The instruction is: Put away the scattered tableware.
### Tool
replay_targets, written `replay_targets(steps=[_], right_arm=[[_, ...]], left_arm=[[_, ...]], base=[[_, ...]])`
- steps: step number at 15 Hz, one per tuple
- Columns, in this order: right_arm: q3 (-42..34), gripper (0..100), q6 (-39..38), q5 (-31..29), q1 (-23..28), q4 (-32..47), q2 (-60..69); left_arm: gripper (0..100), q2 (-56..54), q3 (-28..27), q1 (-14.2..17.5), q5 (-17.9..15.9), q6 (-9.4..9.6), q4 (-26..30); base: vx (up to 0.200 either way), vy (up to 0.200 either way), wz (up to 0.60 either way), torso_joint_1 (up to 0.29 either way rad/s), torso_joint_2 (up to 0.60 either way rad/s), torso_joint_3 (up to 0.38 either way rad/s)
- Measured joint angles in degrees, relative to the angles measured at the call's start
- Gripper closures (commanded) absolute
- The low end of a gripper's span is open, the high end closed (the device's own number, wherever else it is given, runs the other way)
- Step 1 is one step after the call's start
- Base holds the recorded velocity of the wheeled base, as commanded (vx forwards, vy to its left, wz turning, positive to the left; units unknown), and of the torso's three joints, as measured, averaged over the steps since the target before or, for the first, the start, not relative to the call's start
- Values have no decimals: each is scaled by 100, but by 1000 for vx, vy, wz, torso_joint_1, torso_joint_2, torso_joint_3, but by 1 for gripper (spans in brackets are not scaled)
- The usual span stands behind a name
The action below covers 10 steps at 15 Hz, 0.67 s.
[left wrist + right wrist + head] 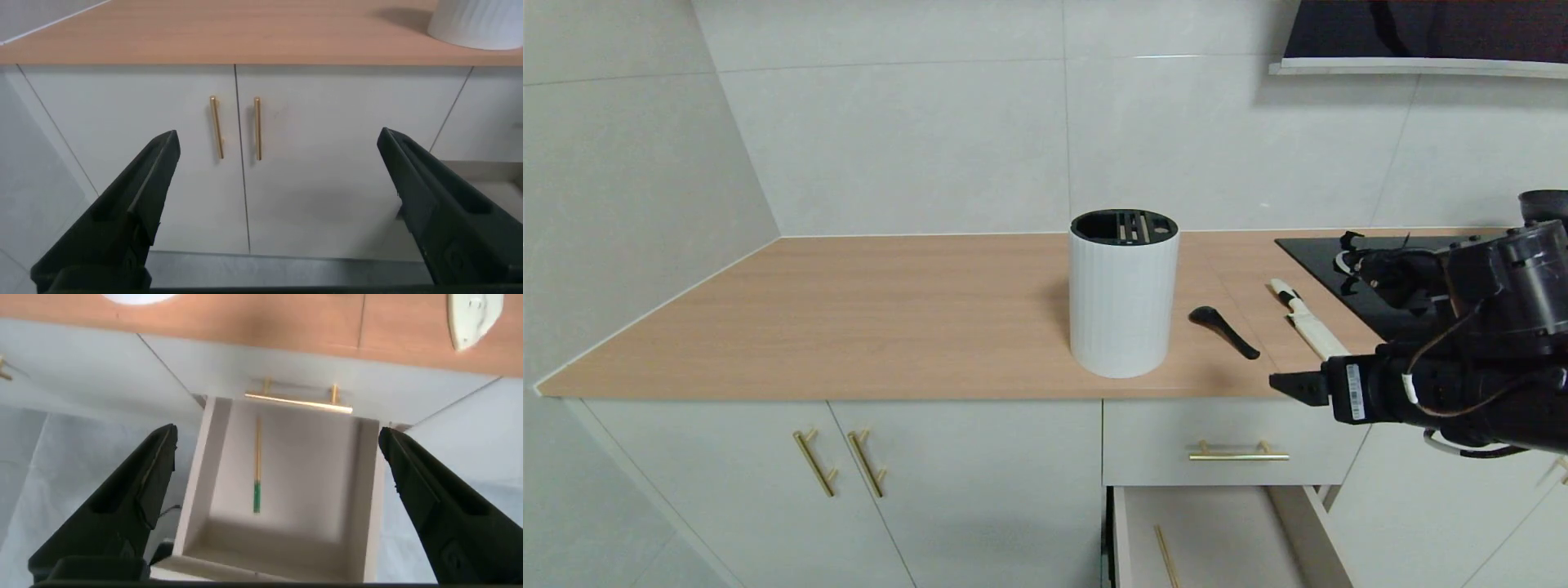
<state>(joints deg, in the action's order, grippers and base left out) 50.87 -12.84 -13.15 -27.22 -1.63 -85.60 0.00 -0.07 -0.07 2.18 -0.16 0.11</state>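
The bench [849, 310] carries one white ribbed holder [1123, 302], one black spoon [1223, 331] and one white-handled knife [1307, 322], three loose things in all. One black cooktop [1308, 249] is set in its far right corner. Below the front edge are cabinet doors [768, 482], one shut drawer [1233, 425] and one open drawer [1217, 539] holding one green-tipped chopstick [257, 475].
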Motion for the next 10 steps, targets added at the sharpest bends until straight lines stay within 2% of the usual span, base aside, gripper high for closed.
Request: replay_targets(steps=[2, 7, 10], right_arm=[[249, 0, 332, 341, 291, -583, -202], [1007, 0, 1273, 1080, 752, -1328, -1114], [1304, 0, 1449, 1336, 1013, -1599, -1669]], left_arm=[[0, 0, 0, -2, 0, 0, -1], [0, 0, 0, -4, 0, 0, -1], [0, 0, 0, -4, -2, 0, -1]], base=[[0, 0, 0, 0, 0, 0], [0, 0, 0, 0, 0, 0], [0, 0, 0, 0, 0, 0]])
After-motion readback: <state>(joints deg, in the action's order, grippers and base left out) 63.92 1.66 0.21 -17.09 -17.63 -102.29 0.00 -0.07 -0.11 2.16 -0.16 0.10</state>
